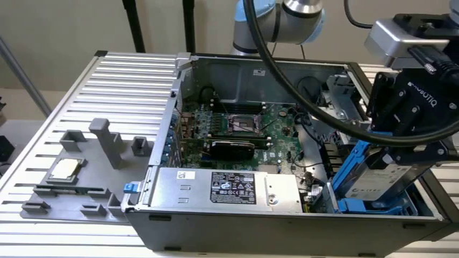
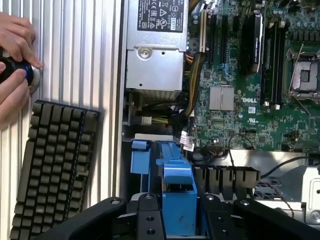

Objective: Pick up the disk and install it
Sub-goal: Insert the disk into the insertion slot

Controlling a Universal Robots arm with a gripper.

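We had the gripper (image 1: 403,157) pinching the disk (image 1: 380,180), tilted partway into the PC case's (image 1: 237,231) blue bay (image 1: 373,207). Pickup done, install prob. not finished.

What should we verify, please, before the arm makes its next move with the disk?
1. Grip: the gripper is shut on the disk, with the blue rail between the fingers in the wrist view. Ok.
2. Position: the disk is at the blue drive bay, at the exterior view's right end of the case. Ok.
3. Seating: the disk is tilted and sticks up out of the bay. Not ok.
4. Bay floor free of wires under the disk: hidden. Cannot tell.
5. Black cable clear of the gripper: it runs close by. Cannot tell.
6. Person's hands outside the case, beside the keyboard. Ok.
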